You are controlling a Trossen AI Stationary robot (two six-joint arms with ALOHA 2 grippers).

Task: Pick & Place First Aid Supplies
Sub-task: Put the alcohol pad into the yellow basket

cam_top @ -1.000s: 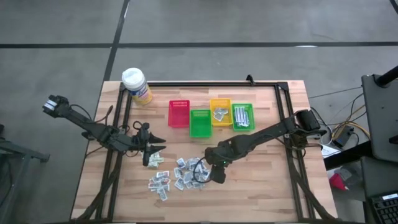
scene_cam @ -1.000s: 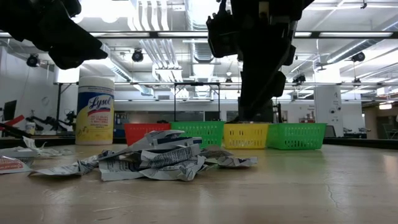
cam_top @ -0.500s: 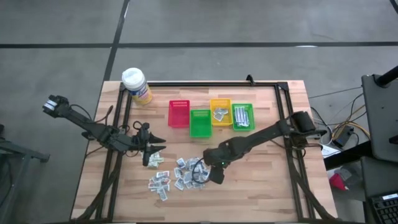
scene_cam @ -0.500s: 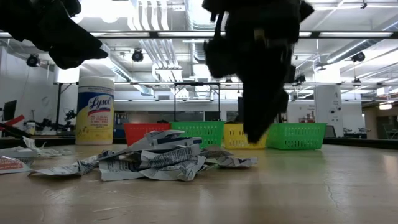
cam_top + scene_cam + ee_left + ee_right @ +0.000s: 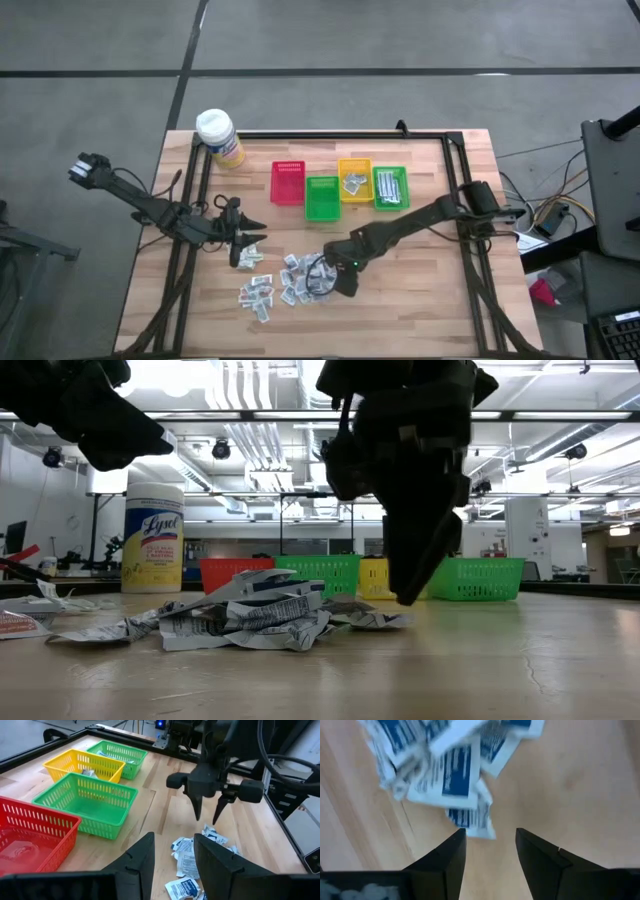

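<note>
Packets (image 5: 285, 280) lie in a pile on the counter (image 5: 420, 290). The right end effector (image 5: 206, 815) hangs over them, fingers apart and empty. The left end effector (image 5: 243, 243) waits nearby, also apart and empty.

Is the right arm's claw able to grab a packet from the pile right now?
Probably yes. The right gripper hangs open just above the edge of the packet pile, fingers pointing down, with nothing between them and the packets. The left gripper waits off to the side, out of its way.

Four bins (image 5: 322, 198); one wipes canister (image 5: 219, 137); dozens of packets (image 5: 290, 280); two arms.
</note>
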